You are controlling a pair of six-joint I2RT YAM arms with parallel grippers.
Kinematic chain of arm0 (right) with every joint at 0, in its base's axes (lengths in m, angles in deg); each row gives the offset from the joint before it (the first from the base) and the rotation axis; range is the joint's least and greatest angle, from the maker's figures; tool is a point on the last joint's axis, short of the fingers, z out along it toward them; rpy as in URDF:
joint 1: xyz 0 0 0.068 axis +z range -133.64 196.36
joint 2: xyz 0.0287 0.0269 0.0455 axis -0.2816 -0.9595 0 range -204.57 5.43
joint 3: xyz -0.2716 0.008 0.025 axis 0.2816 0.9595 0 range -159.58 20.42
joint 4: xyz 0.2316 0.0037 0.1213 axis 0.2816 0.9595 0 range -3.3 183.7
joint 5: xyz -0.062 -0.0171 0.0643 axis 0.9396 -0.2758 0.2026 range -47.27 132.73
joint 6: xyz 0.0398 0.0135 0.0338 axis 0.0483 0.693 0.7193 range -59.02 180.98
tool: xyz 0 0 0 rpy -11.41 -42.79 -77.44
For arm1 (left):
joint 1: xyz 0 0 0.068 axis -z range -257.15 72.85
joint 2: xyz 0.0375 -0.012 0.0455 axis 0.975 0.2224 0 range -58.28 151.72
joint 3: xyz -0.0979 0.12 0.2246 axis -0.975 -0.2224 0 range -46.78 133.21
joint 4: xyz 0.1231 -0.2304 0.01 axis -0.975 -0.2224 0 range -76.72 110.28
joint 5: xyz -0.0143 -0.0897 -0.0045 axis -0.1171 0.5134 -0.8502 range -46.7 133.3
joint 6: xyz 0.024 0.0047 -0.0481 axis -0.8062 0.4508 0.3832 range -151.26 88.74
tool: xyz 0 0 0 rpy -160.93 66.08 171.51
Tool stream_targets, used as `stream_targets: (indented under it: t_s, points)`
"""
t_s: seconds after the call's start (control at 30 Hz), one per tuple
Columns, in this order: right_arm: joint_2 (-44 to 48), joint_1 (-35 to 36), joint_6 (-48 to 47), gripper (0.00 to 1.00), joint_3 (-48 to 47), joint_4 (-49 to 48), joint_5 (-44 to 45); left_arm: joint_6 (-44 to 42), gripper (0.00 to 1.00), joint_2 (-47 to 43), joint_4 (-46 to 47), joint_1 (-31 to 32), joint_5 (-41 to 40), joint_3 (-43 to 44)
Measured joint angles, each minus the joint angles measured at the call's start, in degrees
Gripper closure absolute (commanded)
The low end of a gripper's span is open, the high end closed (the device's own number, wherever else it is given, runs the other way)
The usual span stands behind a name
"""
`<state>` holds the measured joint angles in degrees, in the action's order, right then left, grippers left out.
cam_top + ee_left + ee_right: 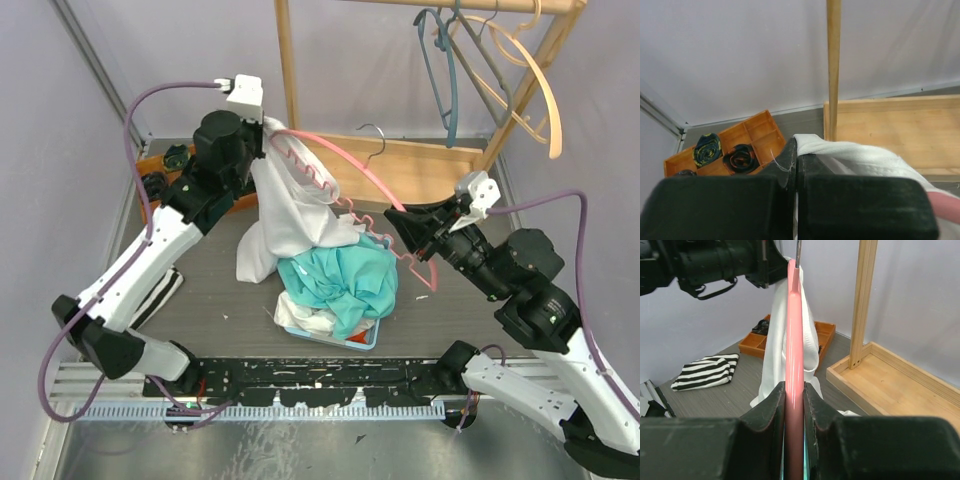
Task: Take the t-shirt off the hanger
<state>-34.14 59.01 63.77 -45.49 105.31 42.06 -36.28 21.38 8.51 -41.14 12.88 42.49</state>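
White t-shirt point(285, 200): hung from the far end of the pink hanger point(794, 350) and fell below it in loose folds, with its lower edge on the heap under the hanger.
Pink hanger: held slanting above that heap. It was plastic, with a notched lower bar and a metal hook at its middle. I judged it stiff and smooth enough for cloth to slide along, though the notches might catch a seam.
My left gripper point(796, 155): at the hanger's far end, fingers pressed together on a fold at the top of the shirt.
My right gripper point(794, 390): at the hanger's near end, clamped on the pink bar.
Handling, shirt: I judged it light, soft and limp, not fragile. It would bunch rather than push, so only a pull would move it.
Where to hold: a pinch of doubled cloth near the shoulder or collar, close against the hanger, where I had it.
Basket point(373, 335): under the hanger, heaped with teal and white cloth.
Orange tray point(765, 137): beyond the hanger's far end, with dark rolled items in three compartments.
Wooden rack point(862, 300): behind the hanger.
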Motion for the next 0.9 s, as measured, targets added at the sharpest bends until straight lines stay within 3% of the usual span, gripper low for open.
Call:
stream_targets:
  t_s: [0.2, 0.53, 0.73, 0.9]
  points:
    - [2.01, 0.0, -0.15, 0.99, -0.2, 0.96, 0.26, 0.74, 1.0, 4.59, -2.4, -0.35, 0.87, 2.05]
    - [2.62, 0.0, -0.09, 0.99, -1.16, 1.18, 3.61, 2.34, 1.0, 3.43, -4.48, -0.63, 2.78, 2.45]
    - [-0.52, 0.0, -0.07, 0.99, -2.27, -0.57, 9.6, 5.33, 1.0, -5.35, -8.04, -0.61, 7.82, 1.25]
    - [-10.12, 0.0, -0.09, 0.99, -7.89, -4.39, 16.2, 9.73, 1.0, -16.15, -8.24, -0.61, 15.02, -1.03]
